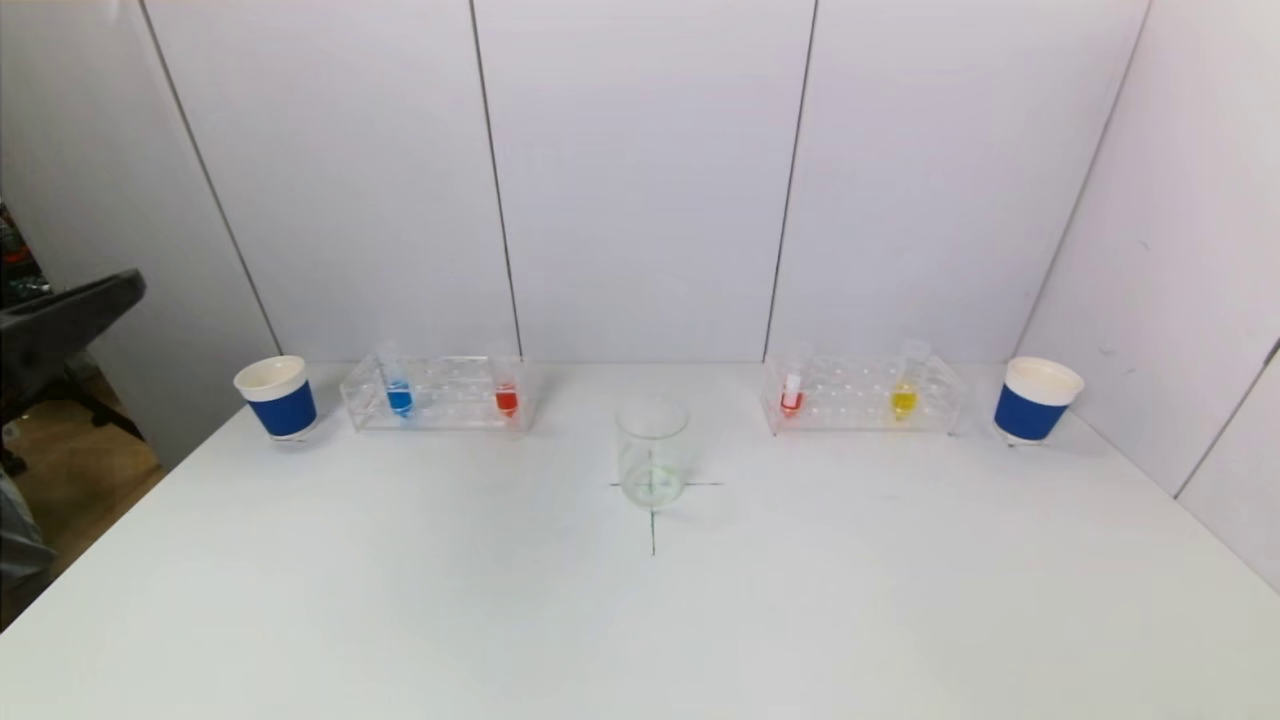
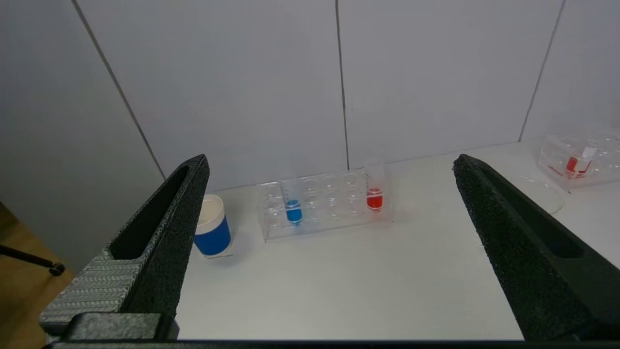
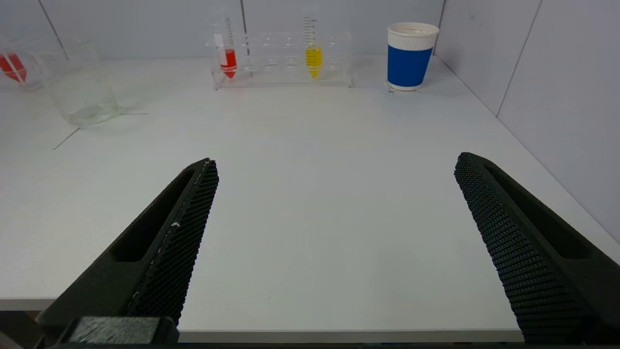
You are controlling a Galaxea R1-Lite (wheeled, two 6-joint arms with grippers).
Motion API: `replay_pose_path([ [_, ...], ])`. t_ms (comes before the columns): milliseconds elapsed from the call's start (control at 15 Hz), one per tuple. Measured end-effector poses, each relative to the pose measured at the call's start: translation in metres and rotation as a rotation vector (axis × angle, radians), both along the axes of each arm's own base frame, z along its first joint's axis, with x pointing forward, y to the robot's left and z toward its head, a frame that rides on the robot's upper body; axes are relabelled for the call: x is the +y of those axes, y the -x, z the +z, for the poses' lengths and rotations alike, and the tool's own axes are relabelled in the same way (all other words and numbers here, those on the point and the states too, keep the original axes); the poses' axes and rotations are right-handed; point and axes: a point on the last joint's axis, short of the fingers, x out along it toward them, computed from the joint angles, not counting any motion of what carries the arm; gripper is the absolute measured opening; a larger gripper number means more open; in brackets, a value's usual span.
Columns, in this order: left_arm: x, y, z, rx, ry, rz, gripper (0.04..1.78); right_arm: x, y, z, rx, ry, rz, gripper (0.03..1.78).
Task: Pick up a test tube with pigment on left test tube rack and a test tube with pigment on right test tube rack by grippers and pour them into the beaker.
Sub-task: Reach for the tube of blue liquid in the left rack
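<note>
Head view: we see a white table (image 1: 400, 600) with a clear beaker (image 1: 652, 452) at centre, standing on a drawn cross mark (image 1: 653, 520). Left test tube rack (image 1: 437, 393) sits toward the back, holding a blue tube (image 1: 398, 388) and a red tube (image 1: 506, 390), a blue paper cup (image 1: 277, 396) just beside its outer end. Right test tube rack (image 1: 862, 395) holds a red tube with white label (image 1: 792, 390) and a yellow tube (image 1: 905, 388); a second blue cup (image 1: 1035, 400) stands just beside it. We see only the left gripper's tip here, at the left edge.

Left wrist view: left gripper (image 2: 329, 194) spread wide, holding nothing, hanging near the table's front edge, well apart from the left rack, blue tube and red tube, all upright.

Right wrist view: right gripper (image 3: 336, 194) also spread wide and empty, low over the front edge of the table. Right rack, yellow tube and labelled red tube stand far ahead, the beaker off to one side.
</note>
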Motion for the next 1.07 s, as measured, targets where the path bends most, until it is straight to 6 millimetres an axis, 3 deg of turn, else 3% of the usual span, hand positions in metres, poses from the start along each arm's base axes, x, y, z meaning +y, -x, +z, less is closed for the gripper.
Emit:
replay_pose_path([
  [533, 0.015, -0.099, -0.047, 0.080, 0.014, -0.002, 1.76, 0.000, 0.000, 0.000, 0.000, 0.000, 0.000, 1.77],
  [1067, 0.026, -0.180, -0.130, 0.100, 0.030, 0.000, 1.76, 0.000, 0.000, 0.000, 0.000, 0.000, 0.000, 1.77],
])
